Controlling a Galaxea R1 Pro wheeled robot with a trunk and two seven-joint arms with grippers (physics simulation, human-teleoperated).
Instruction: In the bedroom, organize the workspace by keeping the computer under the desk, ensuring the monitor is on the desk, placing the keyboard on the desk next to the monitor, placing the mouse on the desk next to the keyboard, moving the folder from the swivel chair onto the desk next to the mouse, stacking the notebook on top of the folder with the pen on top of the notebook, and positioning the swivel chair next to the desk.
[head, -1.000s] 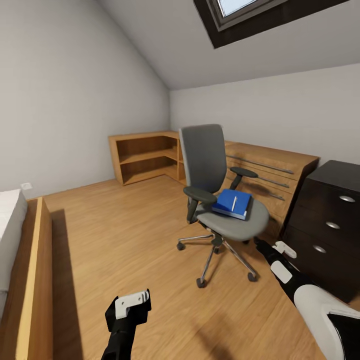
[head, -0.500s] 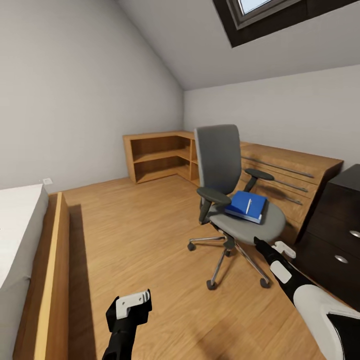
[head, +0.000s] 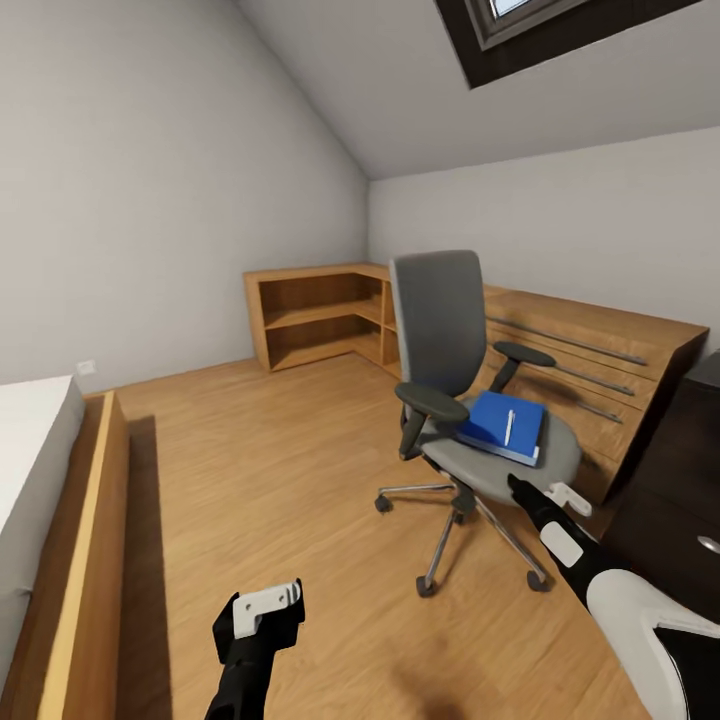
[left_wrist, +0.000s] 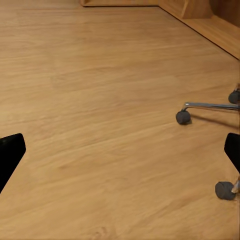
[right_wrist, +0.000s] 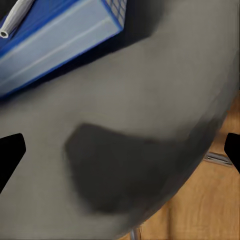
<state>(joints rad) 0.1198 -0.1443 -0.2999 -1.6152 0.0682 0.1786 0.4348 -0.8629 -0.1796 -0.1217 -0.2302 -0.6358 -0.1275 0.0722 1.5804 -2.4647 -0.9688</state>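
Note:
The grey swivel chair (head: 437, 320) stands on the wood floor ahead to the right. The blue folder (head: 495, 427) lies on its seat (head: 500, 470), with the white pen (head: 509, 427) on top. My right gripper (head: 520, 490) is open just above the seat's front edge. In the right wrist view the seat (right_wrist: 125, 125), the folder's corner (right_wrist: 55, 40) and the pen's tip (right_wrist: 15, 17) are close. My left gripper (head: 262, 612) hangs open and empty over the floor, near the chair's casters (left_wrist: 183, 117). The desk's dark drawers (head: 680, 490) are at the right edge. Computer, monitor, keyboard, mouse and notebook are out of view.
A light wood corner shelf (head: 310, 315) and a low wood cabinet (head: 600, 345) line the far walls behind the chair. A bed with a wood frame (head: 90, 540) runs along the left. Bare wood floor (head: 260, 460) lies between bed and chair. The sloped ceiling holds a skylight (head: 520, 30).
The whole view has shifted, so the camera has moved: the chair now sits further right and closer, and less of the desk's drawers shows. Both grippers keep their places in the picture.

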